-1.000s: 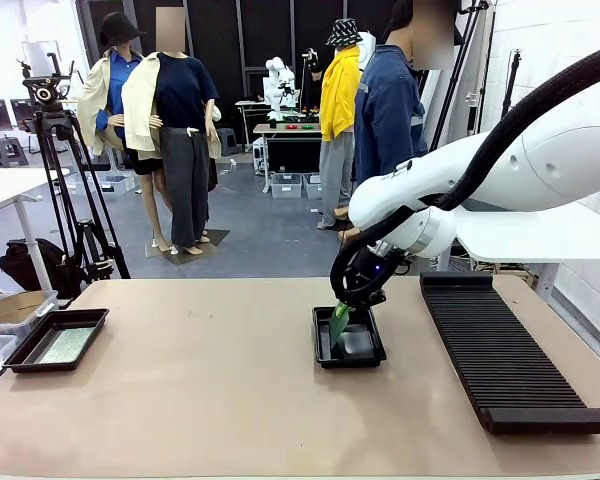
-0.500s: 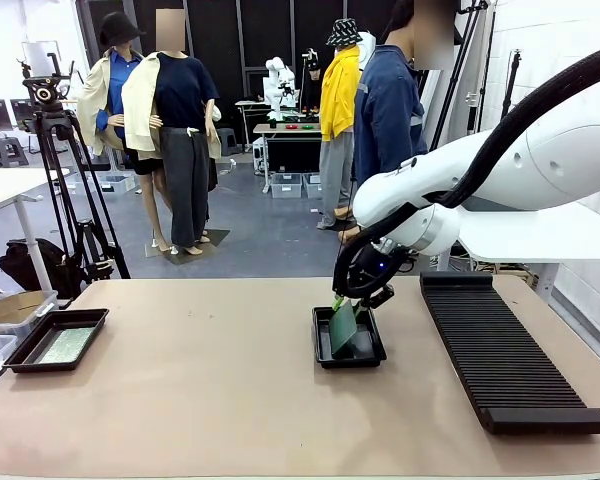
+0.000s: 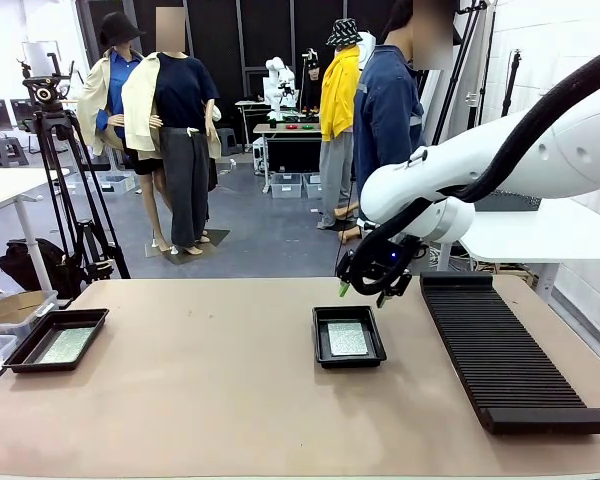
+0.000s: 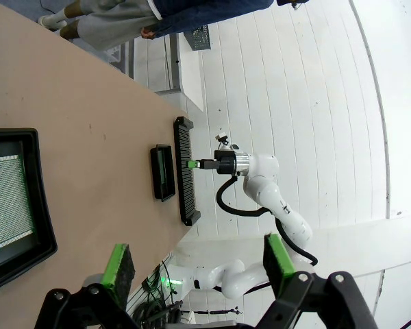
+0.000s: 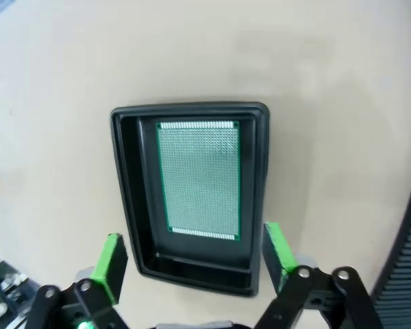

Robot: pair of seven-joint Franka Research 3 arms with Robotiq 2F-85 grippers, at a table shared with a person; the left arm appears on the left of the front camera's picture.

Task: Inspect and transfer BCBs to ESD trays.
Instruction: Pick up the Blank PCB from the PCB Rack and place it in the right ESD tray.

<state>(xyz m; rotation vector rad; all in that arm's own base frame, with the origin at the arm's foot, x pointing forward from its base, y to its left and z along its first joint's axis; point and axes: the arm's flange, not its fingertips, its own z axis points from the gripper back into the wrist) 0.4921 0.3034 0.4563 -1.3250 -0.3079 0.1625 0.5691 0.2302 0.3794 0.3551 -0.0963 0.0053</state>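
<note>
A green BCB (image 3: 347, 338) lies flat in the middle black ESD tray (image 3: 320, 345). My right gripper (image 3: 362, 294) hovers open just above that tray's far edge and holds nothing. In the right wrist view the BCB (image 5: 199, 178) rests on the tray (image 5: 123, 199) floor, beyond the spread right gripper (image 5: 194, 257). A second ESD tray (image 3: 25, 352) at the table's left edge holds another BCB (image 3: 66, 345). My left gripper (image 4: 197, 260) is open in the air to the left of that tray (image 4: 44, 240) and its BCB (image 4: 7, 202).
A long black ribbed rack (image 3: 505, 350) lies along the right side of the table, close to the middle tray. A person (image 3: 390, 110) stands at the far side. The wide stretch of table (image 3: 200, 360) between the two trays is bare.
My right gripper has opened and let go of the BCB, which went from standing tilted in the middle tray to lying flat. The gripper has risen and drawn back towards the far side.
</note>
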